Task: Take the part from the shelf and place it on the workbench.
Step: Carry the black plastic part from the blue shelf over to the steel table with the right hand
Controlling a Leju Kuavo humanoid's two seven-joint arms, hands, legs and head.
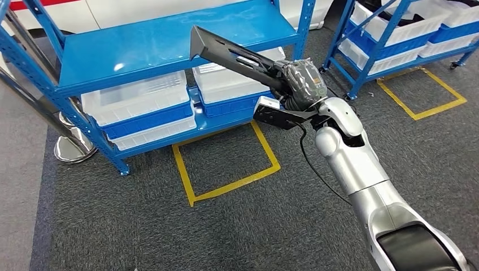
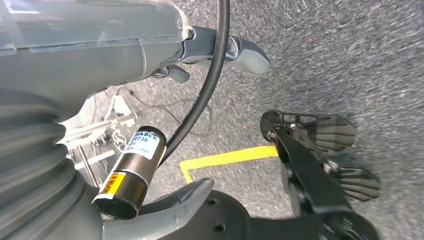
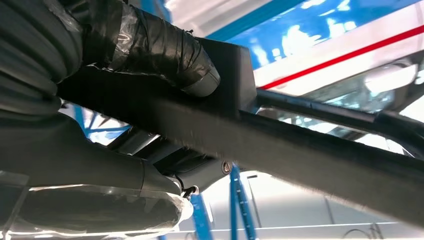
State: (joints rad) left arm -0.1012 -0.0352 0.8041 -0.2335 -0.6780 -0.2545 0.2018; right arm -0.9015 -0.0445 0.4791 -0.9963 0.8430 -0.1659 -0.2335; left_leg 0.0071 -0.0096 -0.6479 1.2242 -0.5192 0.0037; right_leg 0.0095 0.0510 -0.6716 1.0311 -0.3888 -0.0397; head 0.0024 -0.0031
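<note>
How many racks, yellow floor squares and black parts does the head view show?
Racks: 2
Yellow squares: 2
Part: 1, held by right hand
Total: 5

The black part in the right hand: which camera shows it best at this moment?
The head view: the black part shows nearly whole, gripped by the right hand in front of the blue shelf. The right wrist view gives a blurred close-up of its bar under the thumb. The left wrist view looks at carpet.

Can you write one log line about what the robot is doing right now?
right hand: holds black part | part: off blue shelf | left hand: empty, over floor
</note>
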